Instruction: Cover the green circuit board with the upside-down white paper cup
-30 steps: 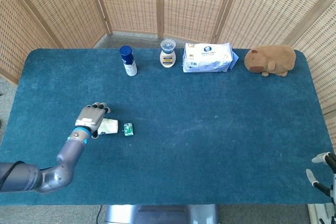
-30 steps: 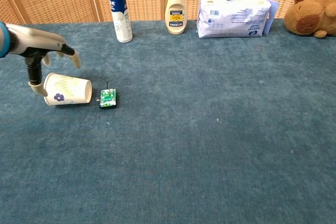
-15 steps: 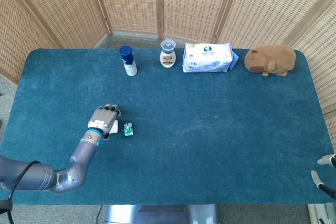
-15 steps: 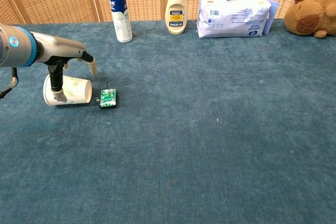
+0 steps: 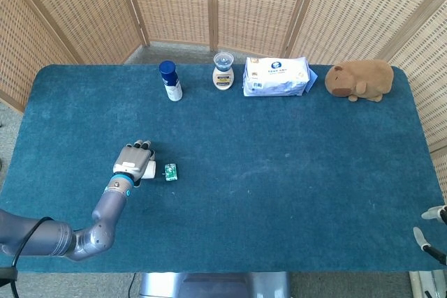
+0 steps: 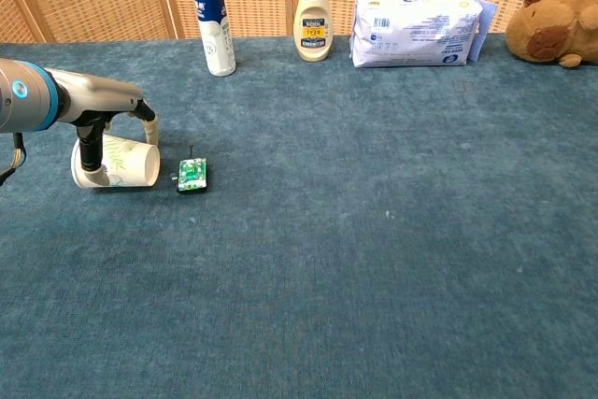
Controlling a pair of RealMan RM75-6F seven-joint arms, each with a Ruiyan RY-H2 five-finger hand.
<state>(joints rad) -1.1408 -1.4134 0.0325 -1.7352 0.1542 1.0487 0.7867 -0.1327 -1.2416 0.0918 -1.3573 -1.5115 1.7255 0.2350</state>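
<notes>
On the table's left side, you lowered your left hand and curled it around the toppled white paper cup, grasping it just beside the small green circuit board, uncovered.

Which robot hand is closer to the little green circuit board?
The left robot hand. It sits over the white paper cup lying right beside the green circuit board. The right robot hand is far off, at the table's opposite edge.

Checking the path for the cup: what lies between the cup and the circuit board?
Nothing: only a short strip of bare cloth separates the cup from the board, clearest in the chest view.
</notes>
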